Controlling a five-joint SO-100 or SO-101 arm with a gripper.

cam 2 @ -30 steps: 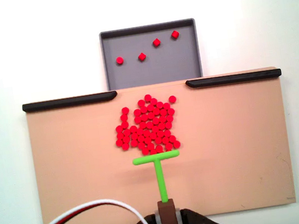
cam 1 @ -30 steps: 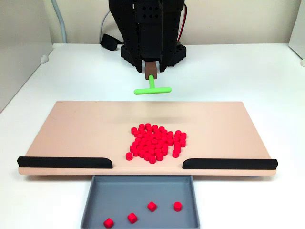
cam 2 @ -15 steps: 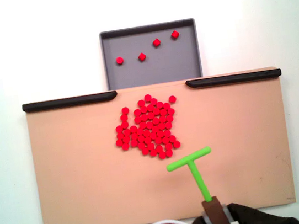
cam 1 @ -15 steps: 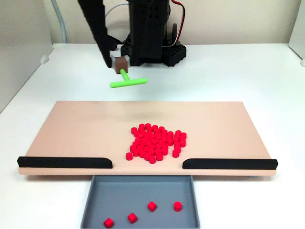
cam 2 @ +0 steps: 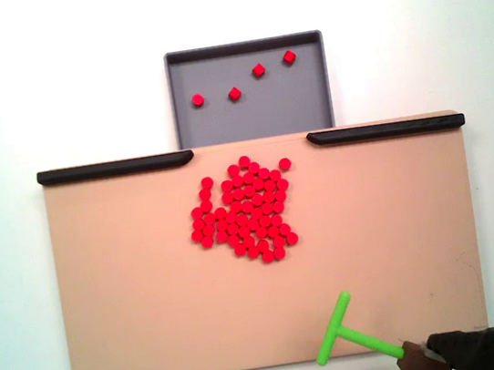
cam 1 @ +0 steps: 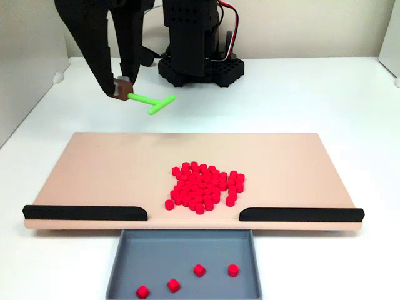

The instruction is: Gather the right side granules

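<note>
Fixed view from the front: the gripper [cam 1: 123, 87] is clamped on the brown block at the end of a green T-shaped stick [cam 1: 152, 101], which hangs in the air above the white surface [cam 1: 300, 100], behind the far left part of the tan board [cam 1: 100, 169]. The granules [cam 1: 205, 186] lie in one loose cluster near the middle of the board, just behind the gap between the two black rails [cam 1: 85, 212]. Four stray granules already sit in the grey tray [cam 1: 125, 262] below the gap.

Fixed view from above: the stick [cam 2: 346, 334] hovers over the lower right corner of the board [cam 2: 138, 329], crossbar tilted, well apart from the cluster [cam 2: 243, 211]. The gripper [cam 2: 419, 361] enters at the lower right edge; the tray [cam 2: 319, 110] lies beyond the rails [cam 2: 386, 129].

Step in hand, as judged: placing the stick on the right flank of the cluster, as this view shows it, before a sweep. To do it well:

- Lower the crossbar until it rests flat on the board, so that no granule slips beneath.
- Set it down outside the outermost granules, not among them.
- Turn the crossbar to stand square to the direction of the push.
- Push slowly toward the middle, since small blocks roll and scatter; stop short of pushing them past the gap.
</note>
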